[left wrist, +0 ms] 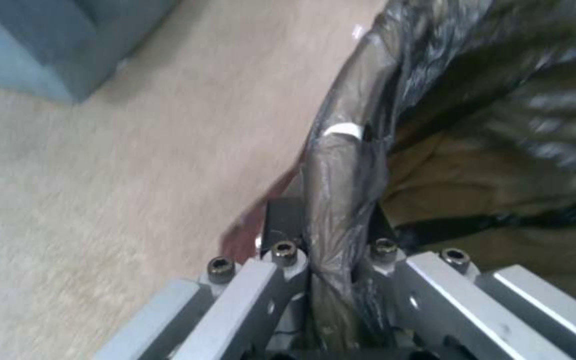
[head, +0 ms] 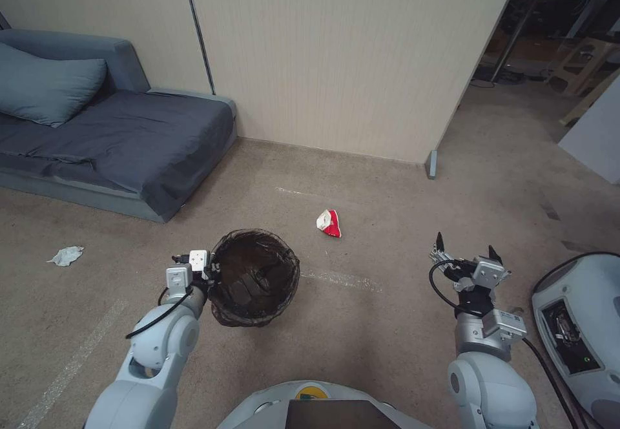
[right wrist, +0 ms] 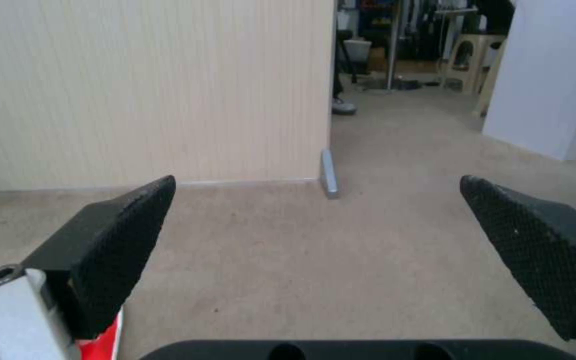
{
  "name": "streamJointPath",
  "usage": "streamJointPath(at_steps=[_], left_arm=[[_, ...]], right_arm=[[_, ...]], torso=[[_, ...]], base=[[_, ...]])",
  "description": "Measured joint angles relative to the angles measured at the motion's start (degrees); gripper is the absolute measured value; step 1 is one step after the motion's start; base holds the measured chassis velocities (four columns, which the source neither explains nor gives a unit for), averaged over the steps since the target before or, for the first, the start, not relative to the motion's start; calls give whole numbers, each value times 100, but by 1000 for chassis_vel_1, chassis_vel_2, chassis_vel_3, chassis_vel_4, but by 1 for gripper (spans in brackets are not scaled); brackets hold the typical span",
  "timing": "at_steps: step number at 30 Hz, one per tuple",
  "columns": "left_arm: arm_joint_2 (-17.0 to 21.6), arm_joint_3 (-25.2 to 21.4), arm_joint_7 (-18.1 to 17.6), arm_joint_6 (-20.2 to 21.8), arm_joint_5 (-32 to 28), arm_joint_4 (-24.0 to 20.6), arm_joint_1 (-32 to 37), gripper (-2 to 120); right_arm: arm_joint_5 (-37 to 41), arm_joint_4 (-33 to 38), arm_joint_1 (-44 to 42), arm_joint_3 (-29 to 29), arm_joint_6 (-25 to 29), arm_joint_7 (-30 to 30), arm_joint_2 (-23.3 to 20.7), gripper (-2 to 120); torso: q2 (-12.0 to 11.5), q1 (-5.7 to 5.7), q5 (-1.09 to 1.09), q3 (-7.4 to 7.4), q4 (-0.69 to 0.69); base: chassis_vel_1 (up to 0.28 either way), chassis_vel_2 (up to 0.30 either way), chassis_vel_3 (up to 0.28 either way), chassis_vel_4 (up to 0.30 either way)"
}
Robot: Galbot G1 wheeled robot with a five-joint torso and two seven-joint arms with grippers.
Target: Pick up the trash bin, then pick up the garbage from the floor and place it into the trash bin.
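Note:
The trash bin (head: 289,267), a round bucket lined with a dark see-through bag, is just in front of me to the left. My left gripper (head: 210,274) is shut on its near-left rim; in the left wrist view the fingers (left wrist: 281,225) pinch the bag-covered rim (left wrist: 341,165). Whether the bin is off the floor I cannot tell. A red-and-white crumpled packet (head: 329,223) lies on the beige carpet beyond the bin, and a red corner of it (right wrist: 105,342) shows in the right wrist view. A white crumpled tissue (head: 66,256) lies far left. My right gripper (head: 466,248) hangs open over bare carpet, right of the packet.
A grey-blue sofa bed (head: 116,138) with a pillow stands at the back left. A beige partition wall (head: 336,61) ends in a grey foot (head: 431,164), with a passage to its right. A white machine housing (head: 575,325) and a black cable lie at my right.

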Motion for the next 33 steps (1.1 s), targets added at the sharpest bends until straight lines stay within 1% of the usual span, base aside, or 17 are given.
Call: streamJointPath(at_steps=[1,5,6,8,9,12,21,27,33], left_arm=[[0,0,0,0,0,0,0,3],[-4,-262,0,-7,-212,-475,161,2],[-4,-262,0,-7,-212,-475,161,2],[-14,-337,-9,-22,-286,-700,243,2],[-14,-337,-9,-22,-286,-700,243,2],[-69,-353,-11,-68,-324,-1000,406,2],[-268,-360,-14,-139,-265,-1235,692,2],[-304,-376,-17,-157,-204,-1266,769,2],[-307,-397,-1,-214,47,-1215,800,2]], right_arm=[[0,0,0,0,0,0,0,100],[-3,30,0,-3,-16,-13,-8,100],[-3,30,0,-3,-16,-13,-8,100],[-6,58,0,-3,-16,-16,-14,100],[-6,58,0,-3,-16,-16,-14,100],[-2,107,5,23,-23,-35,-30,100],[1,156,-3,116,-20,-97,-54,100],[2,190,-13,151,-6,-132,-59,100],[3,201,-25,179,17,-197,-71,100]], torso=[[0,0,0,0,0],[0,0,1,0,-1],[0,0,1,0,-1],[0,0,0,0,0],[0,0,0,0,0],[0,0,1,-1,-1],[0,0,1,-1,0],[0,0,1,-1,-1],[0,0,1,-1,-1]], base=[[0,0,0,0],[0,0,0,0],[0,0,0,0],[0,0,0,0],[0,0,0,0],[0,0,0,0],[0,0,0,0],[0,0,0,0],[0,0,0,0]])
